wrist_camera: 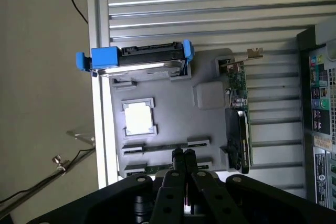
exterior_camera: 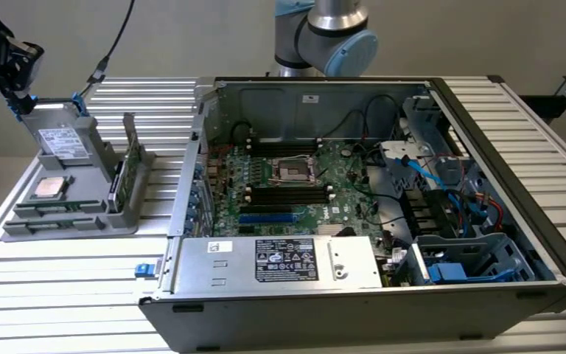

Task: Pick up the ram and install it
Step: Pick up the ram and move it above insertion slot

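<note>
The ram [wrist_camera: 157,147] is a slim green stick standing on edge in a slot of the grey parts tray [wrist_camera: 173,119]. A second such stick [wrist_camera: 149,170] sits in the slot beside it. My gripper [wrist_camera: 181,154] hovers above the tray with its black fingers pressed together, their tips in line with the first stick and holding nothing. From the exterior view, the gripper [exterior_camera: 9,87] hangs high over the tray's [exterior_camera: 86,221] far corner at the exterior view's left. The ram sticks [exterior_camera: 52,211] lie low at the tray's near end.
On the tray also rest a hard drive with blue brackets [wrist_camera: 139,59], a square silver processor [wrist_camera: 139,118] and an upright expansion card [wrist_camera: 239,114]. The open computer case [exterior_camera: 362,214] stands to the exterior view's right, with black memory slots [exterior_camera: 288,194] on its motherboard.
</note>
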Robot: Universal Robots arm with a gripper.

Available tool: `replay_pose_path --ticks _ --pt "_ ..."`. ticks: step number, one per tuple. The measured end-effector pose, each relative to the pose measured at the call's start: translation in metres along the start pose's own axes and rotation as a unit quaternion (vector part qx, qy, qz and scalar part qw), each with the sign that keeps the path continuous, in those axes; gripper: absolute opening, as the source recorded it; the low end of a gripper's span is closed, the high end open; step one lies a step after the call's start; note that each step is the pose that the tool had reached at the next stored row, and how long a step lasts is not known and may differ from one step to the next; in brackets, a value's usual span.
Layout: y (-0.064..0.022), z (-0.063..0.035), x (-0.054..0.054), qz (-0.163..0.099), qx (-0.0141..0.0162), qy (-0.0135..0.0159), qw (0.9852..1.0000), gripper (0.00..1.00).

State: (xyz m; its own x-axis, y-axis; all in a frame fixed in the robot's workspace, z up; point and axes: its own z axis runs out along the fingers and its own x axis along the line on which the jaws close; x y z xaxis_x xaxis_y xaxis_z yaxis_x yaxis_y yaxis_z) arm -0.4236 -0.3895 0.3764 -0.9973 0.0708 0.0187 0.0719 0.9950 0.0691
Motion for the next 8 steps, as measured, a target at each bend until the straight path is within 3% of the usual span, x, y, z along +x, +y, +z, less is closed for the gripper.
replay_pose_path --ticks 3,8 --pt "0.0033 0.0006 0.0009 -0.004 0.0003 0.0003 1.0000 0.10" --pt "0.0034 0.0015 0.0010 -0.048 0.0011 0.0033 0.9988 0.10"
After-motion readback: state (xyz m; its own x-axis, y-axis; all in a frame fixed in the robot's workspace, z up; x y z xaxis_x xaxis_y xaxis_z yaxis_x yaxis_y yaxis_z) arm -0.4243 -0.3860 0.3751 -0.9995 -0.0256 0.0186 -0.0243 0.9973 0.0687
